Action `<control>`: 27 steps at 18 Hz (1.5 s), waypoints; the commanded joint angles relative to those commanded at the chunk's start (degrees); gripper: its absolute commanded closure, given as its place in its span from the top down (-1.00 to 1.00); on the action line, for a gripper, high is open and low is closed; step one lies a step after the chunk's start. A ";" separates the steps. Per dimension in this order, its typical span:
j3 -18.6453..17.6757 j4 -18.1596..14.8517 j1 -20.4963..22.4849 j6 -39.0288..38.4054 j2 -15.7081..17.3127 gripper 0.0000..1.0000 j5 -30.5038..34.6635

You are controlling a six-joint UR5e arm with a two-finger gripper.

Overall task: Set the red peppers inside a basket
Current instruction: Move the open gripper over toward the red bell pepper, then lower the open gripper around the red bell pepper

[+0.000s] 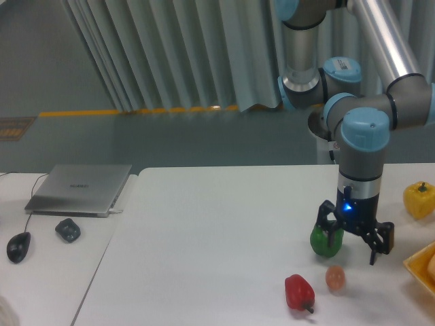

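Your task has barely begun: the red pepper [299,292] lies loose on the white worktop [217,231], close to its near edge, stem pointing down and to the right, and nothing grips it. Your claw [352,242] hangs up and to the right of it, its two fingers spread and empty; the left finger sits in front of the green bell pepper [326,240], though you cannot tell from this view whether it touches. Everything is left for you to do: shift to the red pepper, close on it, lift, and carry it right to the basket [423,266], of which only a yellow-orange corner shows at the right edge of the view. Mind the room around your target. A small pinkish egg-shaped thing [335,277] lies just beside the red pepper on its right, between it and the basket, so come down from above and lift clear before you travel. The yellow bell pepper [418,200] stands apart near the far right. The worktop's left side is open, with a laptop [80,188] and mouse [18,246] on the neighbouring desk.
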 joint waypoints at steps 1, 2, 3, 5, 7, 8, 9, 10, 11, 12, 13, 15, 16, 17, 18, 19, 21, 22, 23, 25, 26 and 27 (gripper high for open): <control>-0.18 2.02 -0.44 -6.13 -0.44 1.00 0.61; -0.26 2.47 -0.80 -8.80 -0.62 1.00 1.49; -0.27 2.56 -1.06 -9.78 -0.89 1.00 2.28; -0.18 3.09 -1.41 -11.63 -1.68 1.00 2.82; 0.17 4.23 -1.68 -15.23 -2.20 1.00 2.73; 0.26 4.41 -1.68 -15.68 -2.38 1.00 2.64; 0.61 4.67 -1.68 -15.86 -2.82 1.00 2.73; 0.79 4.85 -1.76 -16.38 -3.34 1.00 2.90; 0.88 5.02 -1.85 -17.26 -3.52 1.00 2.90; 0.88 5.03 -1.94 -17.35 -3.44 1.00 2.73; 0.79 5.03 -2.29 -17.27 -3.44 1.00 2.73; 1.05 5.03 -2.29 -17.27 -3.35 1.00 2.64; 1.05 5.11 -2.38 -17.35 -3.44 1.00 2.64; 1.05 5.03 -2.47 -17.35 -3.61 1.00 2.64; 1.05 5.11 -2.47 -17.35 -3.79 1.00 2.64; 1.23 5.20 -2.56 -17.35 -3.70 1.00 2.64; 1.14 5.29 -2.56 -17.35 -3.53 1.00 2.55; 1.14 5.38 -2.82 -17.18 -3.79 1.00 2.55; 1.23 5.46 -3.17 -17.09 -4.14 1.00 2.55; 1.67 5.82 -3.26 -17.18 -4.93 1.00 2.55; 1.76 5.82 -3.96 -17.26 -5.10 1.00 2.55; 1.93 5.82 -4.05 -17.35 -5.19 1.00 2.55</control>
